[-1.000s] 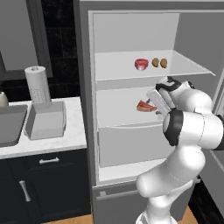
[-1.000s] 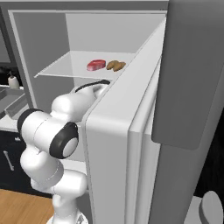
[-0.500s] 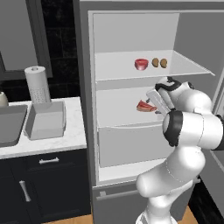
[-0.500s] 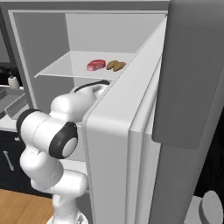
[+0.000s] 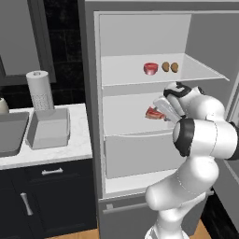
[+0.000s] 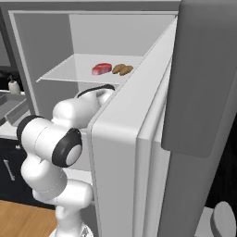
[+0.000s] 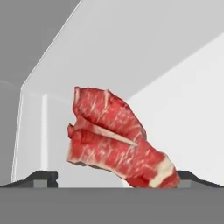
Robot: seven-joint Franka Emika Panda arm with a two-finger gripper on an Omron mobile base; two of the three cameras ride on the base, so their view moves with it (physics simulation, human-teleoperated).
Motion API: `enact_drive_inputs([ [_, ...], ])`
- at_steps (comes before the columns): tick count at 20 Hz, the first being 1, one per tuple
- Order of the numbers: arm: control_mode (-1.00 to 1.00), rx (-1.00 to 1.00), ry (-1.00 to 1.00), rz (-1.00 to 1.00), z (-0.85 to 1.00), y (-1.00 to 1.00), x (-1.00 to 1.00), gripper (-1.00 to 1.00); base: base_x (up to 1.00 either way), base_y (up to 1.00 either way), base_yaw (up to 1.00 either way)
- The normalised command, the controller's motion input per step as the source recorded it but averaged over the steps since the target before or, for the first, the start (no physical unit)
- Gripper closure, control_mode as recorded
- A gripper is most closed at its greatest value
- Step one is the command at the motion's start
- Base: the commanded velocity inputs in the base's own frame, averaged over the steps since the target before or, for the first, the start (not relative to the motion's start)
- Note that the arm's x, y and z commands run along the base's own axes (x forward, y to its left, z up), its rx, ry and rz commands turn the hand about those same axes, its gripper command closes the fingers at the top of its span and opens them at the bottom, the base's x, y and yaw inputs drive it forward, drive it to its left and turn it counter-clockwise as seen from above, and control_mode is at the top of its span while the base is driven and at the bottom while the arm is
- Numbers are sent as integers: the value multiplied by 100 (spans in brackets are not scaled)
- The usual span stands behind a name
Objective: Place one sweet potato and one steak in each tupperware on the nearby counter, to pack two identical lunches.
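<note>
Two steaks in the fridge: one (image 5: 150, 68) sitting beside two sweet potatoes (image 5: 170, 66), one (image 7: 118, 139) lying between the released fingers (image 7: 42, 178).

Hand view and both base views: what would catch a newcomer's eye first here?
The raw red steak looms large in the hand view, lying on the middle fridge shelf right in front of the open gripper. In the left base view the white arm reaches into the open fridge, where a second steak and two sweet potatoes sit on the shelf above. Left of the fridge, a grey tupperware waits on the counter.
</note>
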Motion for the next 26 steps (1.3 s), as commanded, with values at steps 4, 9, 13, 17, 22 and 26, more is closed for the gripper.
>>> enact_drive_inputs([
  [4,-100,-1,0,17,-7,16,7,-100,0,0,0],
  [9,-100,-4,-12,9,-13,21,38,-100,0,0,0],
  [13,-100,-5,-22,2,-1,27,36,-100,0,0,0],
  [17,-100,-6,-17,0,-2,18,32,-100,0,0,0],
  [22,-100,-3,-3,0,0,11,21,-100,0,0,0],
  [26,-100,0,1,0,-1,1,0,-100,0,0,0],
])
